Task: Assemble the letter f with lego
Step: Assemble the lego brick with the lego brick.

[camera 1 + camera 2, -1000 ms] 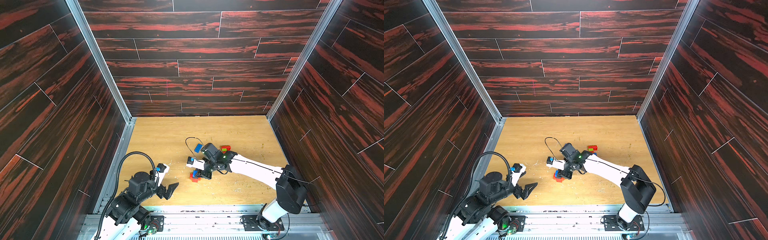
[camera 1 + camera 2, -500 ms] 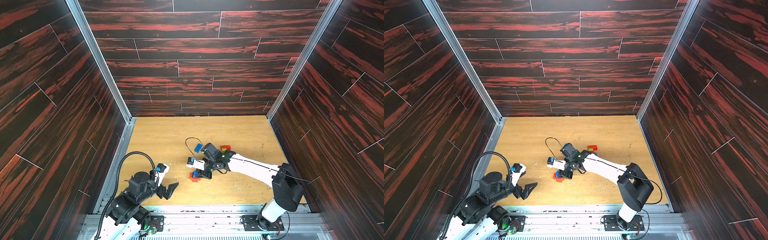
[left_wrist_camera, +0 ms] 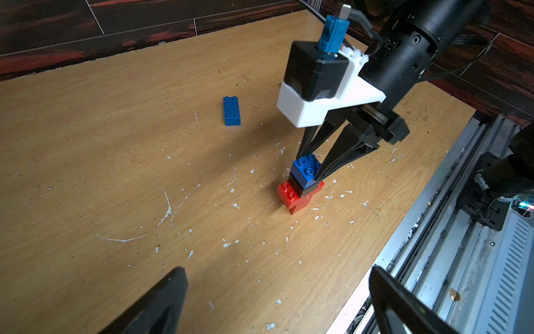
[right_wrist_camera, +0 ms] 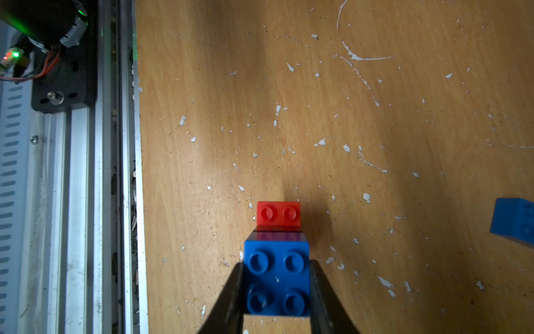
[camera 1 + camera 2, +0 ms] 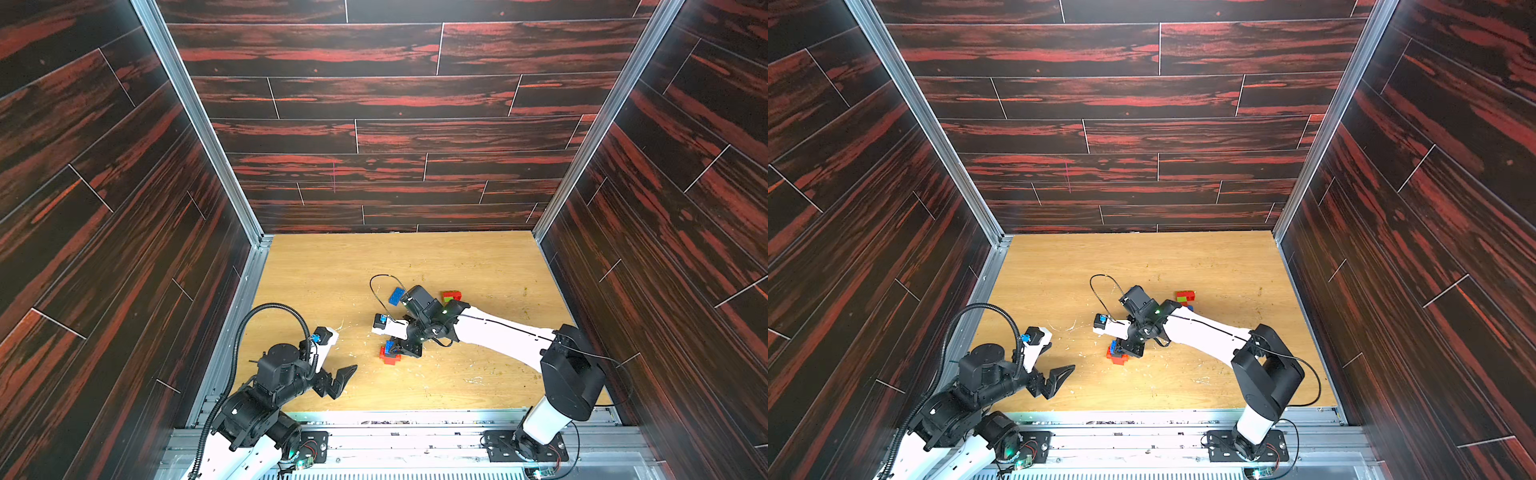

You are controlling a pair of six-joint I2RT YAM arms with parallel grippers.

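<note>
Stack: a blue square brick [image 3: 306, 170] sits on top, a black brick [image 3: 297, 187] lies directly under it, and a red brick [image 3: 289, 197] is at the base, resting on the table [image 5: 478, 266]. The red brick juts out to one side, leaving two studs bare. In both top views the stack stands near the table's middle, toward the front.

Right gripper [image 3: 310, 167]: it reaches down from above, with its fingers [image 4: 231, 300] pinching the blue square brick on two opposite sides – contact is plain in the right wrist view.

Other lego: a blue oblong brick [image 3: 231, 111] lies flat, studs up, well apart from the stack on its far side. A small group of red and lime-green bricks [image 5: 1185, 296] sits just beyond the right arm; how they join cannot be told.

Left gripper [image 5: 338, 380]: its fingers are spread wide and hold nothing. It hangs over the front left of the table, near the metal rail [image 3: 462, 231] – well apart from the stack.

The table surface is scratched and flecked with white chips.
</note>
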